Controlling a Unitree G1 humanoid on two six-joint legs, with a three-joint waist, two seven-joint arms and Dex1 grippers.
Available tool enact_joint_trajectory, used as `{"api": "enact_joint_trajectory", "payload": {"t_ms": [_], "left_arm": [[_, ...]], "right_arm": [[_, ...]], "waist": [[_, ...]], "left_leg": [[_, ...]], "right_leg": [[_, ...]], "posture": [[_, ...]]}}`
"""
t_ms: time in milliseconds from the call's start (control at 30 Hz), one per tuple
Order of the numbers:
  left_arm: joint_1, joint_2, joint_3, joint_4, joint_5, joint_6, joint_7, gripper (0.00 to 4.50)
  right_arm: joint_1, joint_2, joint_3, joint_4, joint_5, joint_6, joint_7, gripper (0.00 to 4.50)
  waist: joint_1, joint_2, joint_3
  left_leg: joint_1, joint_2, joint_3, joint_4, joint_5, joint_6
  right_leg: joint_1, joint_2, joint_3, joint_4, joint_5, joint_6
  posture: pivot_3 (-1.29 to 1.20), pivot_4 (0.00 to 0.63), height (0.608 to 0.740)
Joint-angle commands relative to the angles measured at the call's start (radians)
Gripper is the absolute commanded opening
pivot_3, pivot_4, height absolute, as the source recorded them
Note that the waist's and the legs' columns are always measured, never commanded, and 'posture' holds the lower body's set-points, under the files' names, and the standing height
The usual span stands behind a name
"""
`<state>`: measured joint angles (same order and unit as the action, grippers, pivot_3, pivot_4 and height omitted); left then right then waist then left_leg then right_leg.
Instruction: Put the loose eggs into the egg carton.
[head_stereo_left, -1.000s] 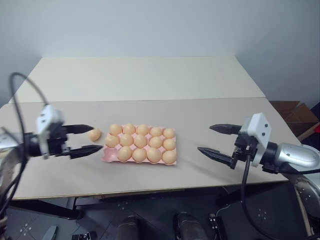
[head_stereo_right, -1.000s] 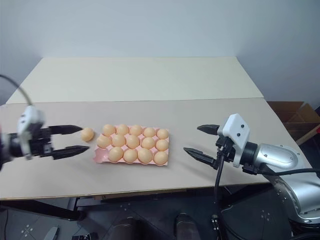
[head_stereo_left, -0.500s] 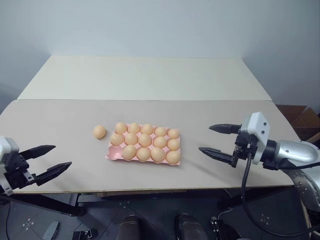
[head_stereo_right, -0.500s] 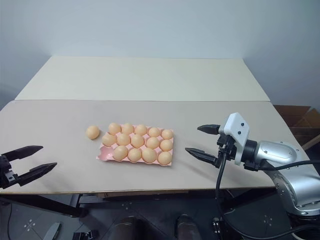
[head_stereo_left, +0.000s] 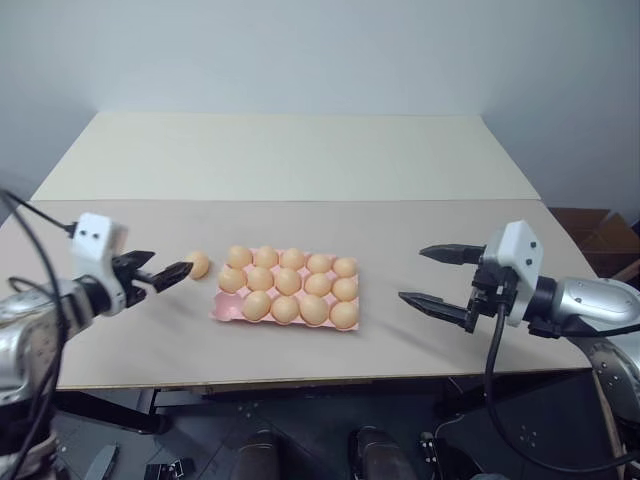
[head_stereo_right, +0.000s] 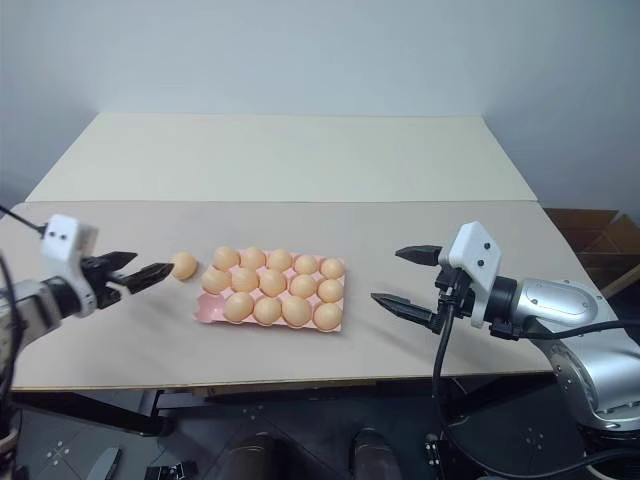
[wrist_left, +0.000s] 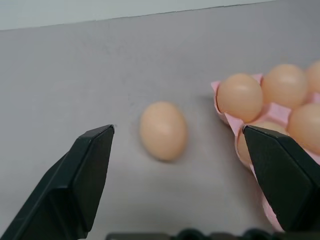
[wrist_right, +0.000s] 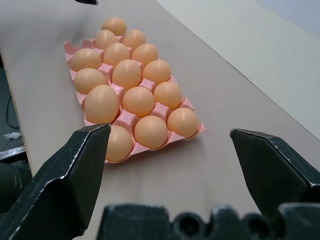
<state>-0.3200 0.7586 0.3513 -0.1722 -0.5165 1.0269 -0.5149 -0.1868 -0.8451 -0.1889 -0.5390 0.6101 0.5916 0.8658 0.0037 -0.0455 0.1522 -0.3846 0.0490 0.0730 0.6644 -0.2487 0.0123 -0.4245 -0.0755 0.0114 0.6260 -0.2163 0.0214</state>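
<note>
Eggs fill most of the egg carton (head_stereo_left: 222, 312), a flat pale pink tray lying on the tabletop (head_stereo_left: 300, 215) between the two grippers. One loose egg (head_stereo_left: 198, 264) rests on the bare tabletop just beside the carton's end, apart from it, on the side facing the left gripper (head_stereo_left: 160, 277).

That left gripper sits low over the tabletop with its two black fingers spread apart and nothing between them. Its tips point at the loose egg, which lies just ahead of them and, in the left wrist view, falls between the two fingers' lines without touching either. In the same view the carton's near corner, with its first eggs, lies just past one finger (wrist_left: 285, 175), on the side away from the other.

On the far side of the carton, the right gripper (head_stereo_left: 430, 275) hangs above the tabletop, well apart from the tray, its fingers wide apart and empty. It points toward the carton's opposite end; the right wrist view looks along the fingers at the whole tray, whose rows of eggs run away from the gripper, with the loose egg beyond the tray's far end.
</note>
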Motion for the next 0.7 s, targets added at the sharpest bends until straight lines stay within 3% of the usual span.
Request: {"api": "enact_joint_trajectory", "payload": {"t_ms": [33,267,400,567,700], "left_arm": [[-0.083,-0.016,-0.07,0.084,0.07,0.006,0.075,4.48],[-0.259,-0.113,-0.178,0.294,0.128,0.054,0.142,4.48],[-0.313,-0.148,-0.208,0.384,0.172,0.062,0.174,3.61],[-0.313,-0.146,-0.209,0.374,0.183,0.043,0.146,1.91],[-0.264,-0.072,-0.22,0.252,0.181,0.002,0.063,1.67]], "right_arm": [[-0.009,-0.011,-0.038,-0.036,0.014,-0.004,-0.012,4.5],[0.002,-0.007,-0.051,-0.061,0.024,0.004,-0.03,4.5],[0.009,-0.005,-0.064,-0.084,0.045,0.019,-0.046,4.5],[0.004,-0.001,-0.074,-0.095,0.066,0.035,-0.08,4.5],[0.008,-0.001,-0.077,-0.106,0.07,0.038,-0.102,4.5]], "waist": [[-0.003,0.0,0.0],[0.002,0.0,0.0],[0.005,0.0,0.0],[0.003,0.0,0.0],[0.004,0.0,0.0]], "left_leg": [[0.0,0.0,0.0,0.0,0.0,0.0],[-0.001,-0.001,0.0,0.0,0.0,0.0],[-0.001,-0.001,-0.001,0.0,0.0,0.0],[0.0,-0.001,-0.001,0.0,0.0,0.0],[-0.002,-0.001,-0.001,0.0,0.0,0.0]], "right_leg": [[0.0,0.0,0.0,0.0,0.0,0.0],[0.0,-0.001,0.0,-0.001,0.0,0.0],[0.0,-0.001,-0.001,-0.001,0.0,0.001],[0.001,-0.001,0.0,0.0,0.0,0.001],[0.0,-0.001,-0.001,-0.001,0.0,0.001]], "posture": [[0.0,0.15,0.74],[0.0,0.15,0.74],[0.0,0.15,0.74],[0.0,0.15,0.74],[0.0,0.15,0.74]]}}
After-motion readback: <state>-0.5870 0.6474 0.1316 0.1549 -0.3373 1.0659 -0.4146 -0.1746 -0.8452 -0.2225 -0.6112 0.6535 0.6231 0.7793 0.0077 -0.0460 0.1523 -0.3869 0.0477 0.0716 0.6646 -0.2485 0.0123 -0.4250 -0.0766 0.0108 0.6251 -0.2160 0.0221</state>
